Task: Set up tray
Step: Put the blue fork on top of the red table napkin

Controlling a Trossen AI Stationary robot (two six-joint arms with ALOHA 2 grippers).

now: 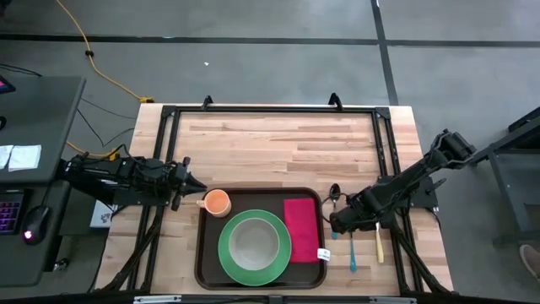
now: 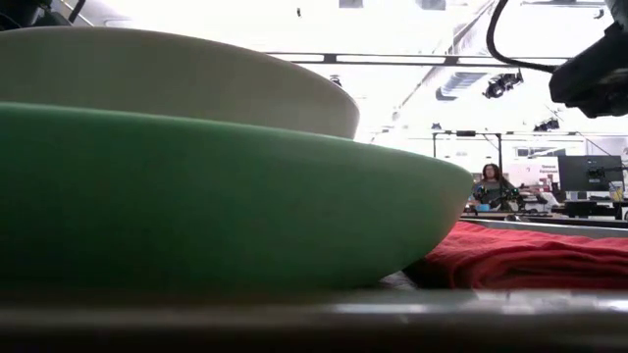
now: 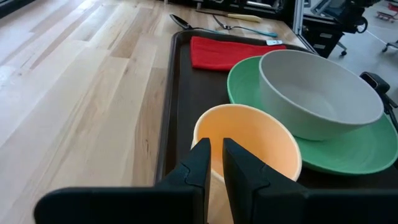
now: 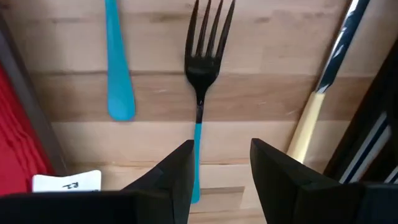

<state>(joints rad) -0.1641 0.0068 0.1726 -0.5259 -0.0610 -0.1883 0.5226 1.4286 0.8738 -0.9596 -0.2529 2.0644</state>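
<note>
**Placing cup, reaching for fork**

Empty and just beside the smooth orange plastic cup [image 3: 249, 146], the left pincer [image 3: 216, 163] stands nearly closed at the upper left corner of the large dark brown rectangular plastic tray [image 1: 202, 253], which lies lower centre on the pale wooden bench [image 1: 278, 143]. The right pincer [image 4: 219, 163] hovers half open, empty, over the black-tined, blue-handled fork [image 4: 200, 68]. Likely next: lower and close on its slim handle.
</note>
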